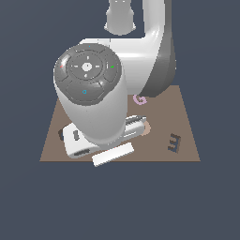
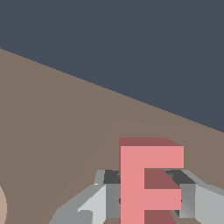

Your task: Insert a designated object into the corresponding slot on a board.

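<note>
Block: salmon-red E (image 2: pixel 148 183) between the fingers (image 2: pixel 189 199), above the board (image 2: pixel 65 131).
Jaws: apparently pinching the E's sides; contact is partly hidden.
Handling: likely rigid, light, smooth; best held across its flat spine.
Slot: dark E recess (image 1: pixel 174 142), near the board's edge on the exterior view's right.
Gripper: (image 2: pixel 146 201) low over the board.

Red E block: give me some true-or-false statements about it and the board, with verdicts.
1. The red E block sits between the gripper fingers. True.
2. The E-shaped slot already holds the block. False: it is dark and empty.
3. A pale pink G lies on the board. True.
4. The slot is at the exterior view's left edge of the board. False: it is near the right edge.
</note>
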Motion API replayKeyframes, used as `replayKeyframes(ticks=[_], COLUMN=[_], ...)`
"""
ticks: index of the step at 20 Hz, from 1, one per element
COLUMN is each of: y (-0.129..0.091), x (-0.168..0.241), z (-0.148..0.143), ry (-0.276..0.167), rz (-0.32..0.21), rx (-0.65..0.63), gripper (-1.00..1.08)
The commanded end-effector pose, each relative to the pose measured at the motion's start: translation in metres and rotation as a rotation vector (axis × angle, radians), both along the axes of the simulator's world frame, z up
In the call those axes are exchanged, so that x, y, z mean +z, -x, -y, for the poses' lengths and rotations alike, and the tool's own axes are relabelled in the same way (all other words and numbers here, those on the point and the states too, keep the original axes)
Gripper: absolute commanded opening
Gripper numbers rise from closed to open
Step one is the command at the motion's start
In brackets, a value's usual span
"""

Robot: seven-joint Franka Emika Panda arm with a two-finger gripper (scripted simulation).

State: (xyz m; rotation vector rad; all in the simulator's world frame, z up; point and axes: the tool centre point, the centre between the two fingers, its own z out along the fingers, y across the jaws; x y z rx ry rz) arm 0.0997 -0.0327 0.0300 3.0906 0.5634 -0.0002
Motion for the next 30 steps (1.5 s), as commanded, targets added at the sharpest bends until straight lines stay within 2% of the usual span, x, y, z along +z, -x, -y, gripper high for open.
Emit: replayKeyframes(ticks=[1, 16, 23, 30], y=[0.0, 0.005, 0.015, 0.024], x=[0.0, 0.003, 0.004, 0.006], z=[0.0, -0.011, -0.035, -0.073], ry=[0.0, 0.0, 0.0, 0.0], rz=[0.0, -0.001, -0.001, -0.001], rx=[0.0, -0.043, -0.134, -0.274], gripper=[-1.0, -1.0, -1.0, -1.0])
